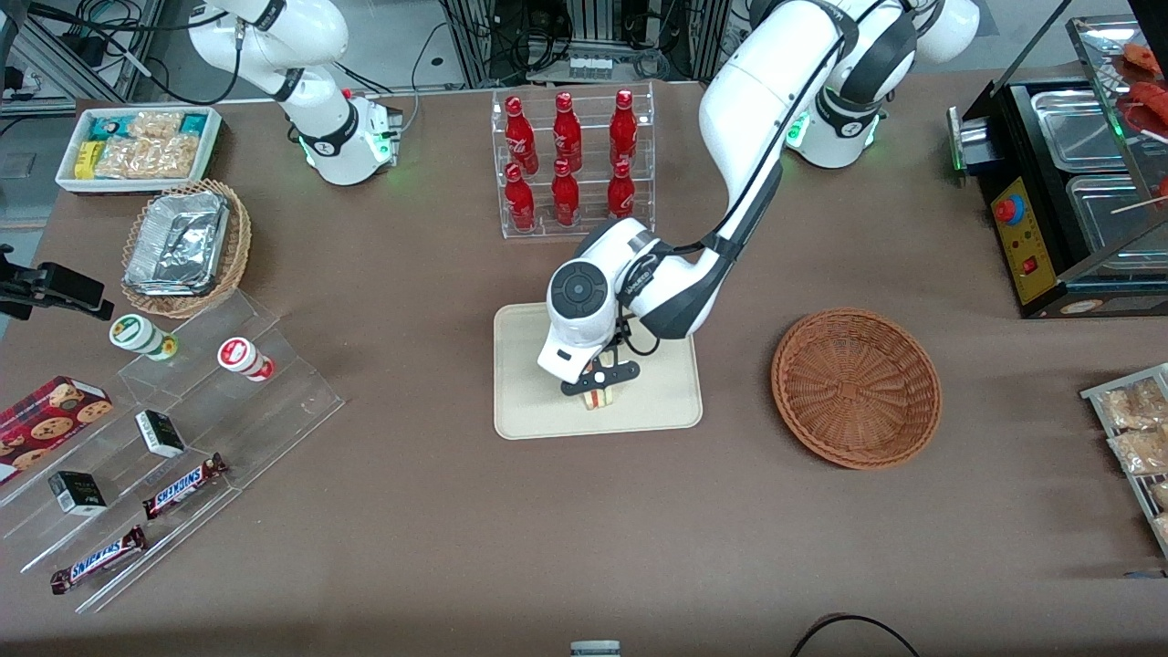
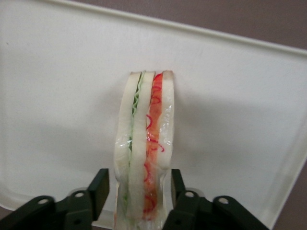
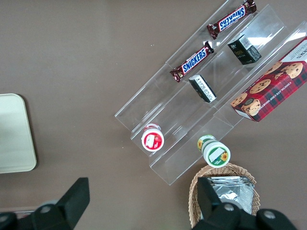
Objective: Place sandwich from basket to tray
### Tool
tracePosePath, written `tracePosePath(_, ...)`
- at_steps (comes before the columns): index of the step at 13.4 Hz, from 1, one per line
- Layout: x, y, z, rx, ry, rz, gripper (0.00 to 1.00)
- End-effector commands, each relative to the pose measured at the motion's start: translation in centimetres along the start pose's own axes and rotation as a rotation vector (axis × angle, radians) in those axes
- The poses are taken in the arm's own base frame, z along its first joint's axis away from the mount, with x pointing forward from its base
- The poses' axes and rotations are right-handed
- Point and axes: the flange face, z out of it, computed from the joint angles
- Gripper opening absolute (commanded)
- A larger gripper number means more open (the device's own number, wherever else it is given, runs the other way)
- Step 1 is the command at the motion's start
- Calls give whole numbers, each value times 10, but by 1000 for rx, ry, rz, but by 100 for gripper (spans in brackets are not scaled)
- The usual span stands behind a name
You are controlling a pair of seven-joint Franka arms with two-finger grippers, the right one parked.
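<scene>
The left arm's black two-finger gripper [image 1: 599, 388] stood low over the flat beige rectangular tray [image 1: 525, 406], its jaws opening around the triangular pale-bread sandwich [image 2: 146, 148], which stood on edge between them, long axis running away from the fingers, seemingly touching the tray.

beige tray [image 1: 538, 415], reddish-brown basket [image 1: 856, 387]

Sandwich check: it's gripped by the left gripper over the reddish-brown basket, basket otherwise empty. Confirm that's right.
Not quite. The sandwich is being released by the left gripper onto the beige tray, not the basket. The front view shows the basket empty, toward the working arm's end; the left wrist view shows the fingers opening around the sandwich on the tray surface.
</scene>
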Motion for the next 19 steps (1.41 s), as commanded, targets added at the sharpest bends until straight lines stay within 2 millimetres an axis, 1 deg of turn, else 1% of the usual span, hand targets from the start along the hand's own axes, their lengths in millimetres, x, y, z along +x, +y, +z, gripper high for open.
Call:
tracePosePath(1,6,-10,-50,-15,18,-24,100)
tracePosePath(2,10,-16,-68,-26,23,-28,100)
tracePosePath(4,6,-21,-100,-37,43,-7,100)
tracePosePath(5,7,-27,-116,-38,48,17,100)
tracePosePath(6,21,-42,-132,-31,53,48,100)
tracePosePath(7,22,-50,-146,-21,66,104,100)
tracePosePath(8,30,-63,-158,4,89,88,100)
tracePosePath(9,41,-81,-171,26,93,62,100)
tracePosePath(10,46,-95,-182,40,84,45,100)
tracePosePath(11,66,-121,-189,45,79,41,100)
tracePosePath(12,78,-144,-195,47,71,69,100)
tracePosePath(13,85,-163,-199,51,64,101,100)
tracePosePath(14,96,-185,-204,50,58,109,100)
tracePosePath(15,101,-203,-207,53,51,136,100)
tracePosePath(17,115,-246,-215,50,39,177,100)
tracePosePath(19,122,-284,-230,42,41,224,100)
